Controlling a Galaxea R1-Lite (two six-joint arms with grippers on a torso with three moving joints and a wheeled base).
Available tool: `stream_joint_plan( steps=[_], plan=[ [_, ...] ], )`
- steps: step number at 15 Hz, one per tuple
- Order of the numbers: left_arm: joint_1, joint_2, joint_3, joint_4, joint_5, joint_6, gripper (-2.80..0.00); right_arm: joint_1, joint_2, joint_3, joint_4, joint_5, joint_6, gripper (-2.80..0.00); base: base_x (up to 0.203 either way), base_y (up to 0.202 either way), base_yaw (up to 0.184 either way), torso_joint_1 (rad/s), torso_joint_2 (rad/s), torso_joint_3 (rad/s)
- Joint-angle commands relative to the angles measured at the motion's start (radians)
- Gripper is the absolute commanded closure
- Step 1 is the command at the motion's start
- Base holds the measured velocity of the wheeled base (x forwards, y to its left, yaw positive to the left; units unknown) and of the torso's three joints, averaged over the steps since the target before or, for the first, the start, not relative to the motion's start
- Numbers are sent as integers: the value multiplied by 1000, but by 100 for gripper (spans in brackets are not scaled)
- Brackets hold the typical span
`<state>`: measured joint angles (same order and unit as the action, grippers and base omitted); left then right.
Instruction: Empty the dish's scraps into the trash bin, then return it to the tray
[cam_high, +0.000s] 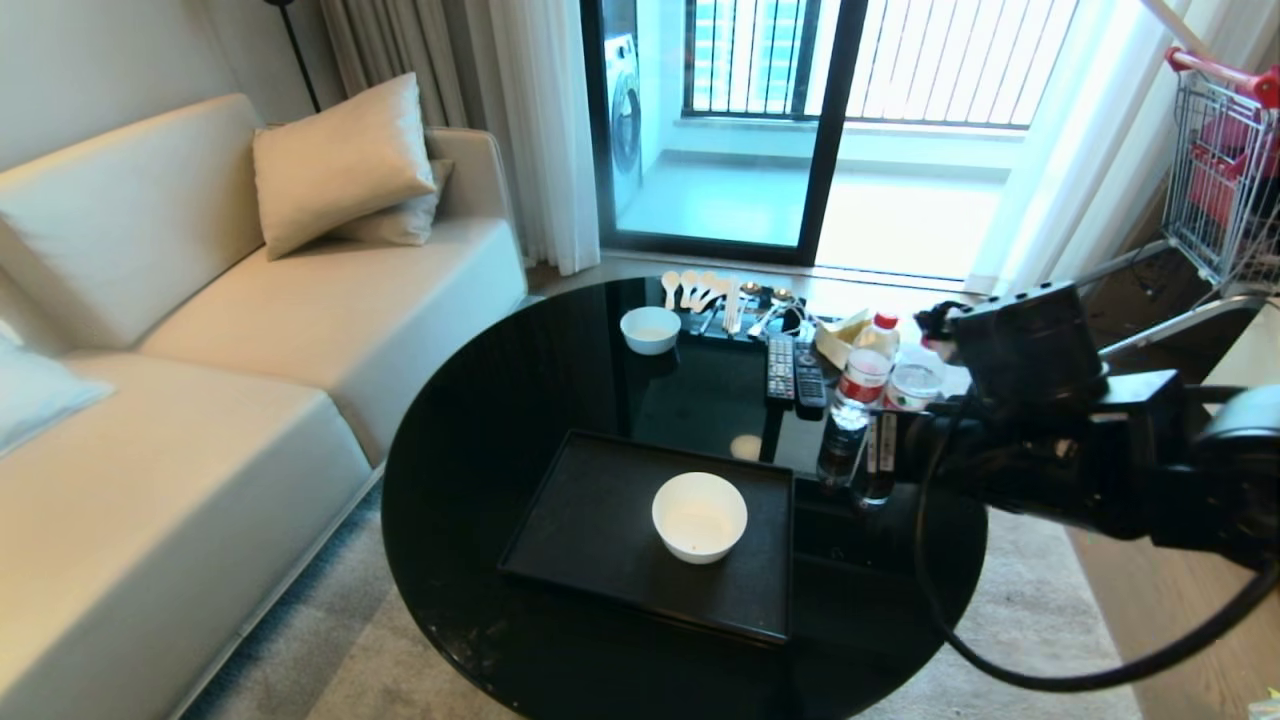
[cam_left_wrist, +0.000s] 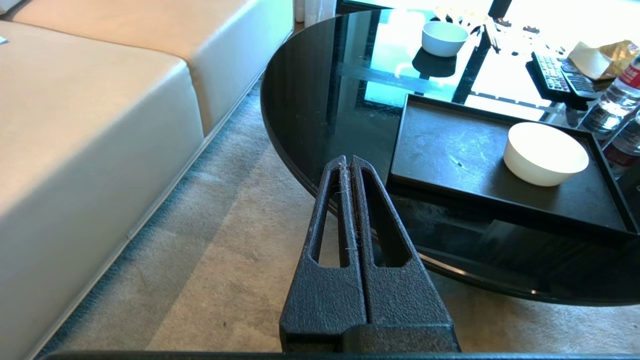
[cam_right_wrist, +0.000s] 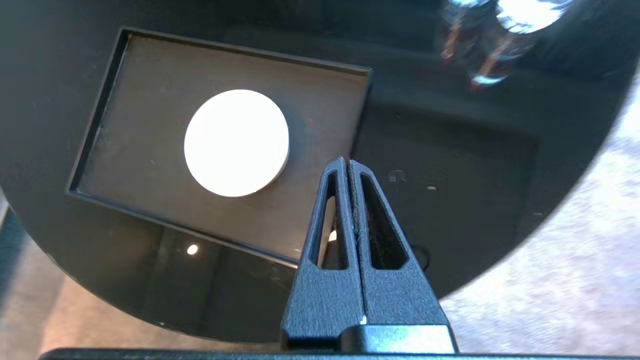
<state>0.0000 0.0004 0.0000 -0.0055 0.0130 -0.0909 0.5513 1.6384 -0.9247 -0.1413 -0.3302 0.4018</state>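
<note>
On the round black glass table (cam_high: 470, 480), toward its near side, lies the tray (cam_high: 590, 520): flat, matte black, rectangular, with a low raised rim and faint scuff marks on its floor. Within the tray, toward its right half and clear of the rim, stands the dish (cam_high: 699, 516): a plain round cream-white bowl, deep-sided, glossy, upright, its inside showing pale and bare in the head view; from directly above in the right wrist view it reads as a featureless white disc (cam_right_wrist: 236, 142). A second, slightly smaller white bowl (cam_high: 650, 329) sits well apart at the far side of the table, near a row of spoons (cam_high: 700, 290). Two remote controls (cam_high: 795, 372) lie side by side right of centre, with water bottles (cam_high: 858, 385) just beside them and a crumpled paper bag (cam_high: 840, 335) behind. Right gripper (cam_right_wrist: 348, 161): fingers pressed together, nothing between them, held clear to the right of the tray, without touching the dish; its arm enters the head view from the right. Left gripper (cam_left_wrist: 348, 159): fingers likewise pressed together and empty, held nearly level over the carpet (cam_left_wrist: 210, 260), higher than the tabletop, just off the table's edge, beside the cream sofa (cam_high: 200, 400).
</note>
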Motion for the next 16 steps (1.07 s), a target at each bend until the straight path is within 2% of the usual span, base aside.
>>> stream_joint_plan(
  steps=[1,5,7,10,14,16],
  plan=[
    [0,0,0,-1,1,-1,0,-3,-138,113,-44,-31,-30,0,0,0,0,0,0,0],
    [0,0,0,-1,1,-1,0,-18,-337,257,-98,-91,-103,0,0,0,0,0,0,0],
    [0,0,0,-1,1,-1,0,-31,-463,373,-135,-120,-150,0,0,0,0,0,0,0],
    [0,0,0,-1,1,-1,0,-117,-647,546,-215,-139,-267,0,0,0,0,0,0,0],
    [0,0,0,-1,1,-1,0,-239,-886,800,-309,-122,-458,0,0,0,0,0,0,0],
    [0,0,0,-1,1,-1,0,-314,-985,899,-366,-32,-528,0,0,0,0,0,0,0]
  ],
)
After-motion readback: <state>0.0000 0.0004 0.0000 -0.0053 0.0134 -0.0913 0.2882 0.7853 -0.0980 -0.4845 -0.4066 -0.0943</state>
